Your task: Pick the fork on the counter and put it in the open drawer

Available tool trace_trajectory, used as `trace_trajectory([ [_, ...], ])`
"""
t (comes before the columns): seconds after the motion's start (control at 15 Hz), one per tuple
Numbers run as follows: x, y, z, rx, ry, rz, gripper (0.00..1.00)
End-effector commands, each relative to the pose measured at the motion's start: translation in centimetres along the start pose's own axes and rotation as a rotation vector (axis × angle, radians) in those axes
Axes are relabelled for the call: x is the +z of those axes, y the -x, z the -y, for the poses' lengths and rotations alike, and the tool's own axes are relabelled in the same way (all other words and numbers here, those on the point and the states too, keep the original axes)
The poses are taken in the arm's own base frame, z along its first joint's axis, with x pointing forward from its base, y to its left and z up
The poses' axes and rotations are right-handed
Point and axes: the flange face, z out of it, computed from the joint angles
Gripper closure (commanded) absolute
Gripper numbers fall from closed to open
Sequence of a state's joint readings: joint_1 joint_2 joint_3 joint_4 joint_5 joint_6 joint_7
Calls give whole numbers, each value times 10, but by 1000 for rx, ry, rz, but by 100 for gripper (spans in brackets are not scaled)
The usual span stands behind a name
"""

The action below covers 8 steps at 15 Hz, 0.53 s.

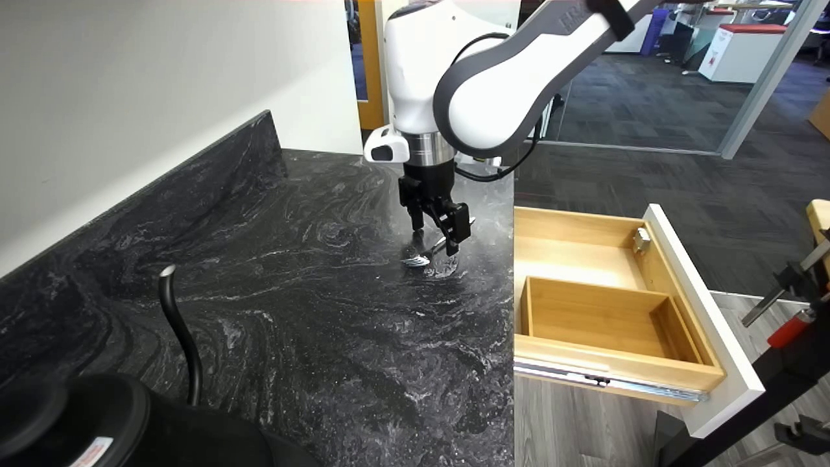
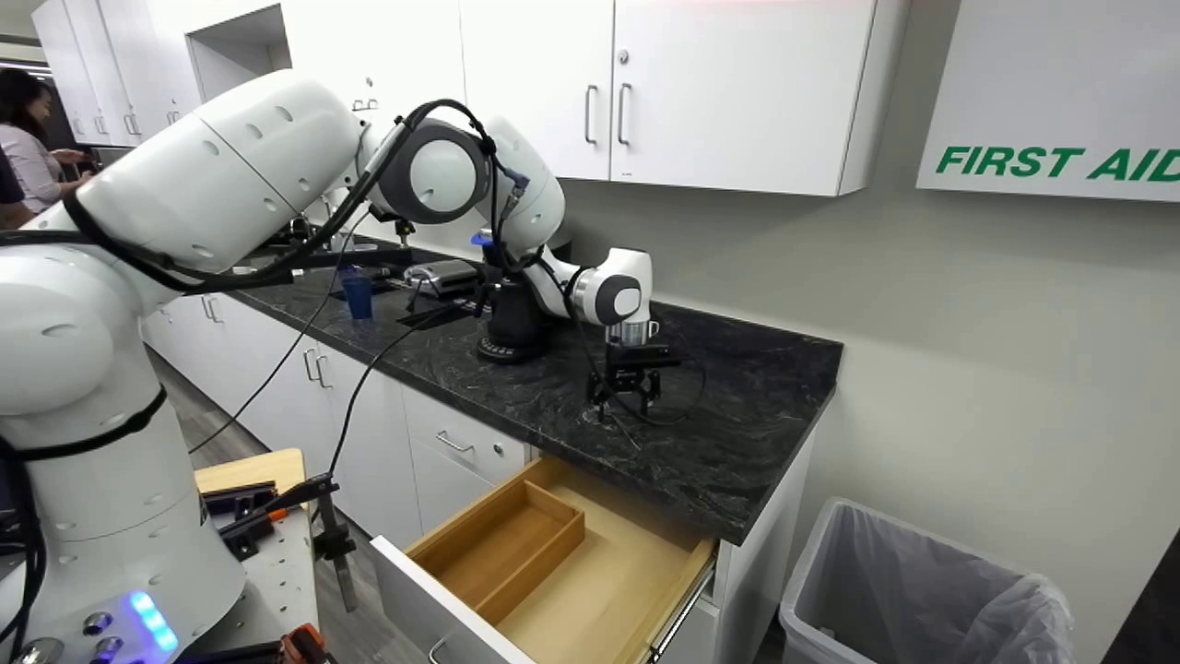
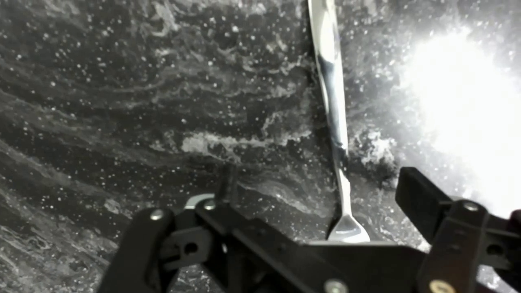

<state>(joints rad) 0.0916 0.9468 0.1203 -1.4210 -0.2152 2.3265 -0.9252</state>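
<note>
Straddling a fork [image 3: 334, 97] on the counter [image 1: 337, 337], a gripper [image 3: 319, 187] points down, fingers [image 3: 421, 199] spread wide, holding nothing.
The wide gap presumably lets the fingers close around the thin neck; the drawer [image 1: 577, 259], pulled out below, seems placed to receive the fork. The fork's neck lies between the fingers, touching neither, nearer the one on the wrist view's right.

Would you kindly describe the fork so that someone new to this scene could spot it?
Find the dark, white-veined counter with the open drawer below its edge. On it, under the open tool, lies the fork. Unlike the upright, curved black rod in an exterior view, it is silvery and shiny, lies flat, and widens from a thin neck into a head.
</note>
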Motion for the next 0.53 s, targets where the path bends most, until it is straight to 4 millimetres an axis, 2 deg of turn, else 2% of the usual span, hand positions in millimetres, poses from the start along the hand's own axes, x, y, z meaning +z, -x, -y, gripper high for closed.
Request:
trace_trajectory([
  [0.0,-13,14,10,13,10,1,15],
  [0.13,-15,17,10,12,14,2,3],
  [0.2,-18,18,11,12,17,3,11],
  [0.33,-22,21,12,14,19,4,3],
  [0.47,-26,25,13,16,18,0,31],
])
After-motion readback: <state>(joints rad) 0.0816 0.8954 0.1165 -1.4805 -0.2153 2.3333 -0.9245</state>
